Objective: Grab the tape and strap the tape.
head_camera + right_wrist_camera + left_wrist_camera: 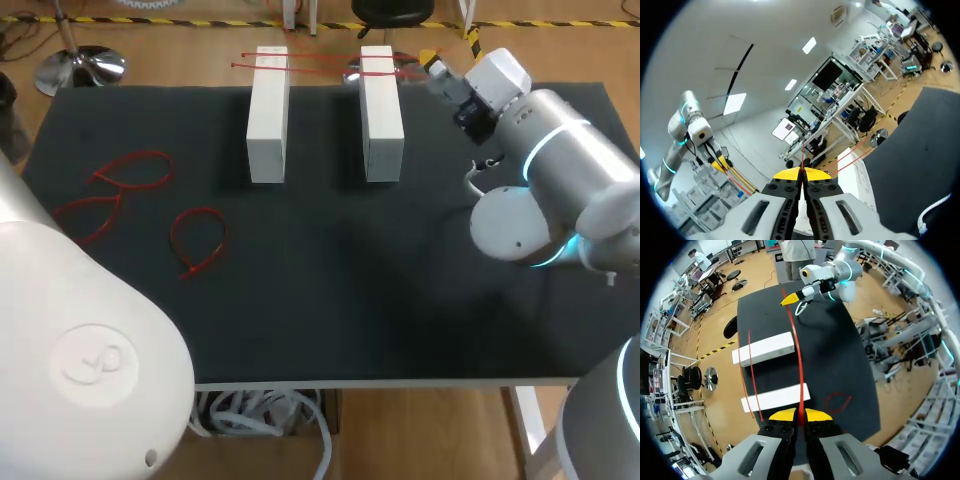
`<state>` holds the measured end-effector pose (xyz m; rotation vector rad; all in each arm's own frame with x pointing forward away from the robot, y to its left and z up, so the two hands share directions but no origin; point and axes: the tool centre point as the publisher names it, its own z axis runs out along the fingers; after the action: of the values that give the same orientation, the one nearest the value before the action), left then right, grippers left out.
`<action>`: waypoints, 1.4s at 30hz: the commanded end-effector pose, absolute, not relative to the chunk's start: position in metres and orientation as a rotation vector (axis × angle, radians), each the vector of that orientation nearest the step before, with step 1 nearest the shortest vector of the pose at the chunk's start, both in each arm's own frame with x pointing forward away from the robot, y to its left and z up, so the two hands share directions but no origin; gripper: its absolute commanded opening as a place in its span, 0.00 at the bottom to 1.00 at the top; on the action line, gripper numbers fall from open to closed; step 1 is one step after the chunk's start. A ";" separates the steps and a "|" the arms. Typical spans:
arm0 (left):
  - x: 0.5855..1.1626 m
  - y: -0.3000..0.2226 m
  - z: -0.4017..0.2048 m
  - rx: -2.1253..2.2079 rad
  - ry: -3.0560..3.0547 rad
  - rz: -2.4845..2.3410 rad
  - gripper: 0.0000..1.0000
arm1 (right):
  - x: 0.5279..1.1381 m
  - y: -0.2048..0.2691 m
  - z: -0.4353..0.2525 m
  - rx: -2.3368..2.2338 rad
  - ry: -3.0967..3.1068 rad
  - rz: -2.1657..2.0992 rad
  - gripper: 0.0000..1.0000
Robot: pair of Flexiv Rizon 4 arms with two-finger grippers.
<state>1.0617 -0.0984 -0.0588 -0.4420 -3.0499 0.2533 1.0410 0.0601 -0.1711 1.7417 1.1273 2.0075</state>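
While taut, tape (796,345) near table edge (320,92)

Matt blk table (400,300), smooth red plastic tape (800,395).

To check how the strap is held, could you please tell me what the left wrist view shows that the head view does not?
Only the left wrist view shows the left gripper, its fingers closed on the thin red plastic strap. Only the head view shows the pair of red strap loops near the black table's left edge. Both show the two white rectangular blocks, two other red straps running over them, and the right gripper.
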 end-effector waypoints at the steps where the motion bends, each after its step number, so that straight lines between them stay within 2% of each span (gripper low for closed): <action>1: 1.061 -0.098 -0.058 -0.442 -3.050 0.249 0.00 | 1.046 0.061 -0.155 1.761 1.428 1.634 0.00; 8: 1.061 -0.098 -0.058 -0.442 -3.050 0.249 0.00 | 1.054 0.060 -0.137 1.726 1.547 1.350 0.00; 17: 1.061 -0.098 -0.058 -0.442 -3.050 0.249 0.00 | 1.055 0.064 -0.126 1.215 1.758 0.935 0.00; 19: 1.061 -0.098 -0.058 -0.442 -3.050 0.249 0.00 | 1.054 0.069 -0.124 0.981 1.760 0.756 0.00; 24: 1.061 -0.098 -0.058 -0.442 -3.050 0.249 0.00 | 1.052 0.073 -0.119 0.825 1.701 0.543 0.00; 42: 1.061 -0.098 -0.058 -0.442 -3.050 0.249 0.00 | 1.055 0.130 -0.114 0.494 1.526 0.133 0.00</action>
<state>1.0618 -0.0987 -0.0590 -0.4425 -3.0498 0.2528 1.0523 0.1174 -0.1163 0.7173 1.9111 1.0402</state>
